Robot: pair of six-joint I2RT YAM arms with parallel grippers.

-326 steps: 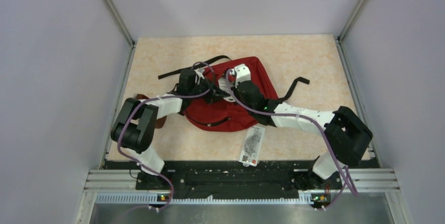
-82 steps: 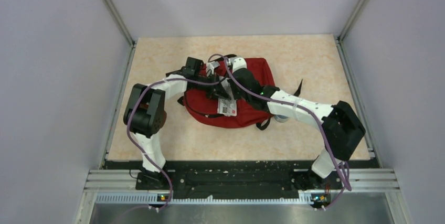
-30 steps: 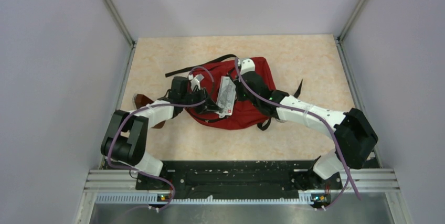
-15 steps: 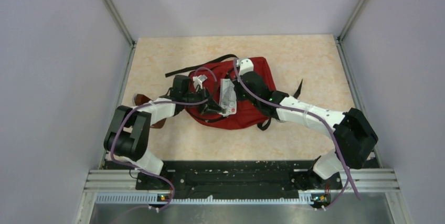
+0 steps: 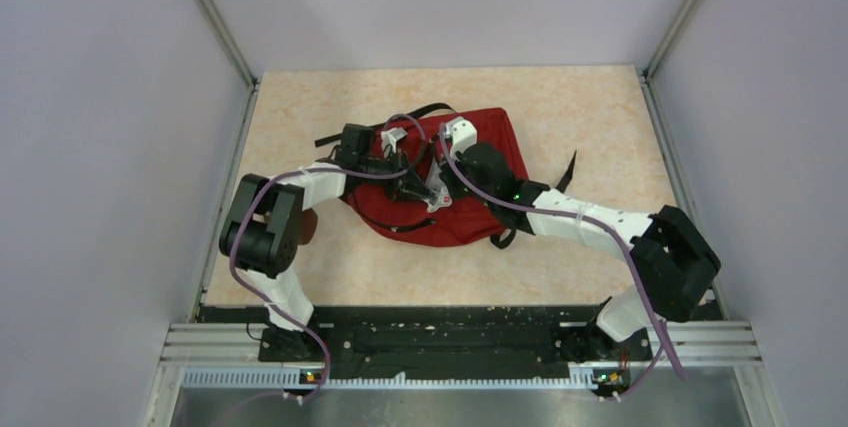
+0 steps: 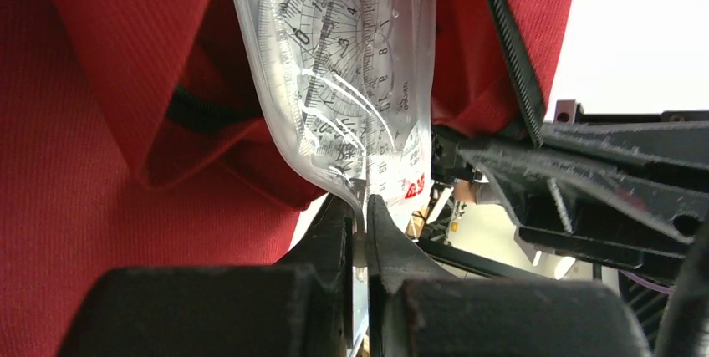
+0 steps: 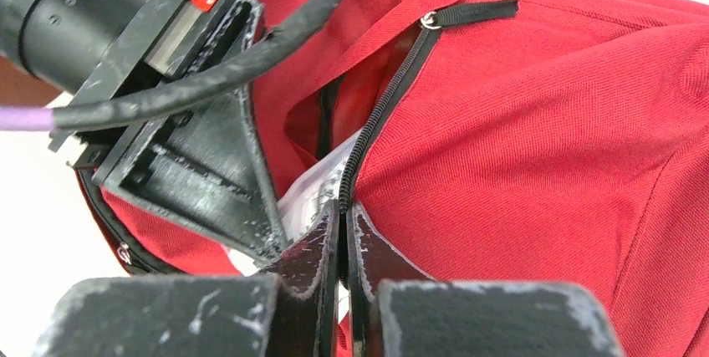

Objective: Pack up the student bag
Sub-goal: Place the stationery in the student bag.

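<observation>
Large red soft fabric backpack [image 5: 497, 142] lies flat mid-table on beige marbled tabletop [image 5: 330, 107]. Long axis diagonal, near-left to far-right, unzipped mouth toward the left arm. Left gripper [image 6: 361, 206] clamped on clear plastic pouch of drawing instruments [image 6: 351, 64] (protractor scale legible), whose far end sits in the mouth. Right gripper [image 7: 344, 211] pinches black zipper edge [image 7: 380, 127].

The clear packet [image 6: 351, 64] and left hand [image 6: 359, 206] block the student bag [image 5: 440, 227]'s opening.
</observation>
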